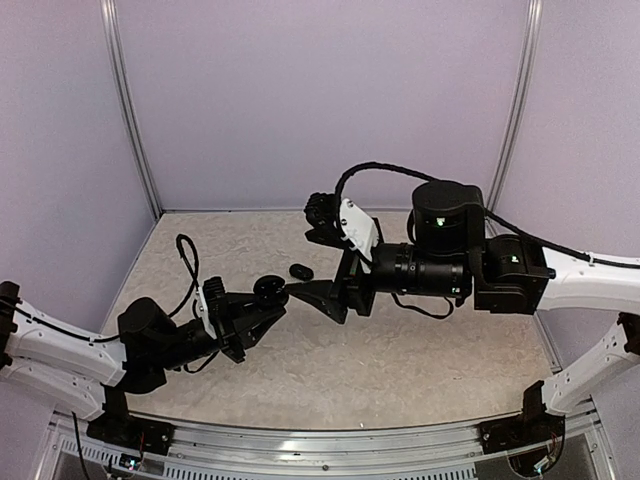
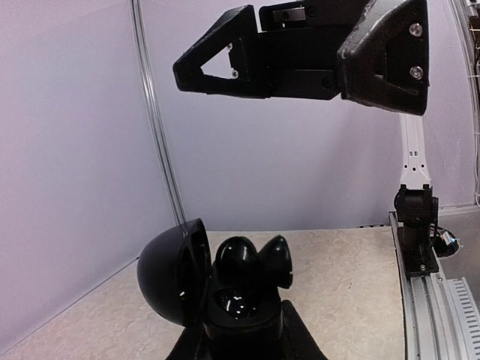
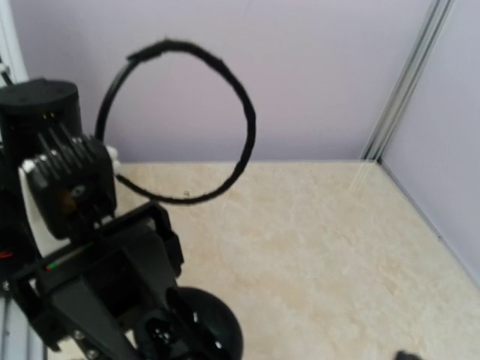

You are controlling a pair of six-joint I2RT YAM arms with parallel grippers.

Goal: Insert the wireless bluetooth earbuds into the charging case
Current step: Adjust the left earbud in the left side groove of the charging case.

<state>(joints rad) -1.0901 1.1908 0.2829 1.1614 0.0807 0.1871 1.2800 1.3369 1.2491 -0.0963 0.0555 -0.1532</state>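
Note:
My left gripper (image 1: pixel 263 303) is shut on the charging case (image 1: pixel 268 288) and holds it well above the table with its lid (image 2: pixel 169 274) swung open to the left. In the left wrist view the case's near socket (image 2: pixel 236 306) is empty and glossy. A rounded black bud (image 2: pixel 236 259) stands behind it. Beside that is a pointed black shape (image 2: pixel 279 259); I cannot tell whether it sits in the case. A small black oval thing (image 1: pixel 300 271) lies on the table just beyond. My right gripper (image 1: pixel 297 292) hovers over the case, its fingers (image 2: pixel 217 64) apart and empty.
The left arm's black cable (image 3: pixel 225 97) loops above the table. The right arm's base (image 2: pixel 414 225) stands on the front rail. Purple walls close in the back and sides. The left gripper's body and camera (image 3: pixel 71 180) fill the right wrist view's left side.

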